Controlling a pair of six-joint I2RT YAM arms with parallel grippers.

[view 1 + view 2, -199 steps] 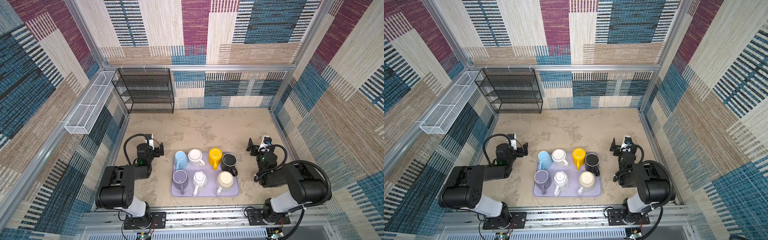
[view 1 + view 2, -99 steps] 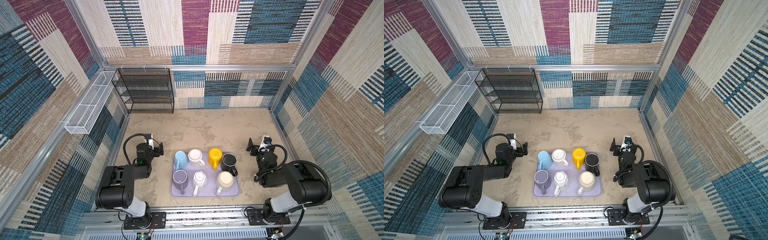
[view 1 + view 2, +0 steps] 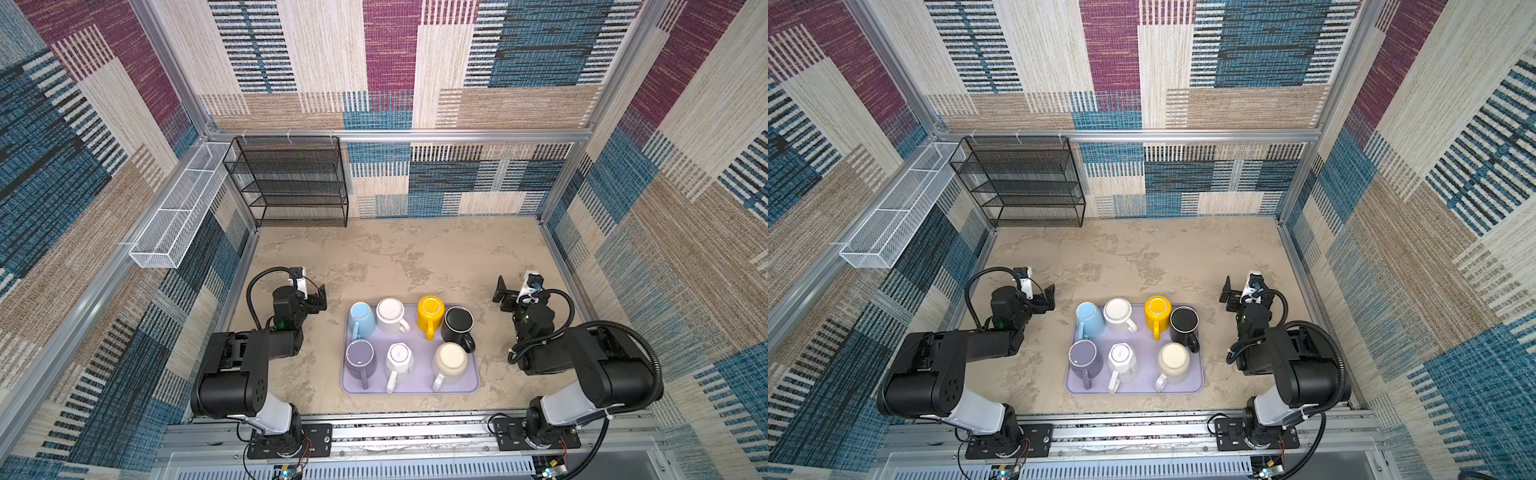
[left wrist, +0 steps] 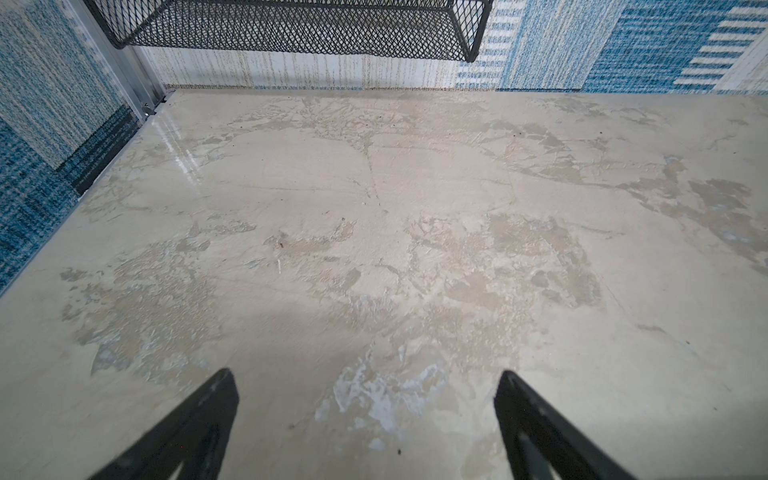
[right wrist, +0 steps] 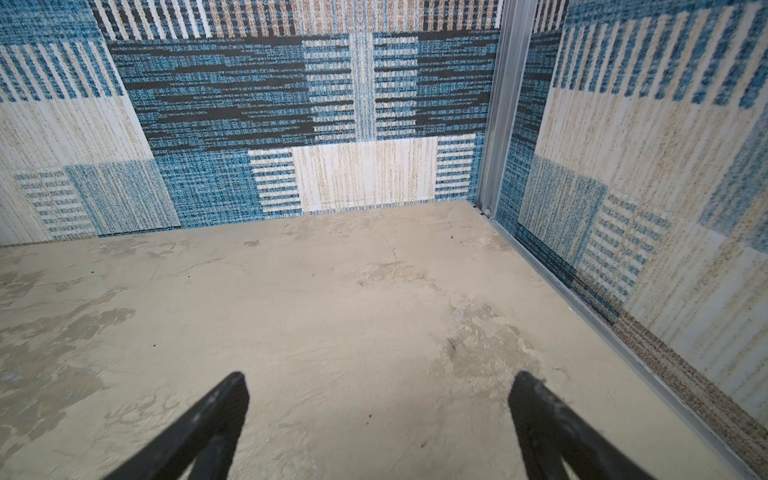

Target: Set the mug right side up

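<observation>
Several mugs stand on a lavender tray [image 3: 415, 386] [image 3: 1142, 388] at the front middle in both top views. All seem to stand base up. The far row holds a light blue mug [image 3: 360, 318], a white mug [image 3: 390, 311], a yellow mug [image 3: 431, 307] and a black mug [image 3: 458, 322]. Nearer are a purple mug [image 3: 359, 355], a faceted white mug [image 3: 399, 355] and a cream mug [image 3: 450, 357]. My left gripper [image 3: 316, 297] [image 4: 365, 374] hangs open over bare table left of the tray. My right gripper [image 3: 503, 296] [image 5: 380, 376] is open right of it. Both are empty.
A black mesh shelf rack [image 3: 291, 183] [image 4: 291, 25] stands against the back wall at the left. A white wire basket [image 3: 178, 208] hangs on the left wall. Patterned walls enclose the stone-look table [image 3: 415, 257] on three sides.
</observation>
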